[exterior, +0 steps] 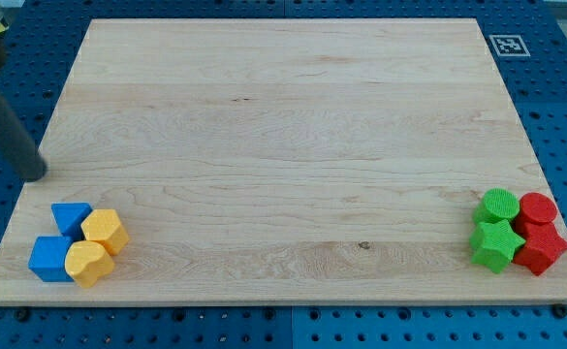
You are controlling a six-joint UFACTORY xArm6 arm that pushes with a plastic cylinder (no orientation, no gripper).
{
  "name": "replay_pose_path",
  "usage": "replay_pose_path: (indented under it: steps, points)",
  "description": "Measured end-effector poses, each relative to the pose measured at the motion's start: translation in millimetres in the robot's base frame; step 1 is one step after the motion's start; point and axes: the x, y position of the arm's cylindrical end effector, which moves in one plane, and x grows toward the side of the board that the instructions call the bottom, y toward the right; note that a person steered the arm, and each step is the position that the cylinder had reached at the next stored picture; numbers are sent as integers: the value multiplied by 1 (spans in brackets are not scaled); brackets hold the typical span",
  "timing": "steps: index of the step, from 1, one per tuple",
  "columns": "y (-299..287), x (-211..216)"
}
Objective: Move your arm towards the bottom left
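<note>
My tip (35,174) is at the wooden board's (293,145) left edge, in the view's left, above the bottom-left cluster and apart from it. That cluster holds a blue triangular block (70,217), a blue cube (48,259), a yellow hexagonal block (104,231) and a yellow heart-like block (88,263), all touching. The rod runs up and off the view's left edge.
In the view's bottom right a second cluster sits near the board's edge: a green cylinder (500,205), a green star (494,243), a red cylinder (538,207) and a red block (541,248). A printed marker (507,45) is at the top right corner.
</note>
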Motion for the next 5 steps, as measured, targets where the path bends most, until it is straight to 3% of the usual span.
replay_pose_path:
  steps: [1, 3, 5]
  points:
    - [-1, 11]
    - [7, 95]
    - [11, 122]
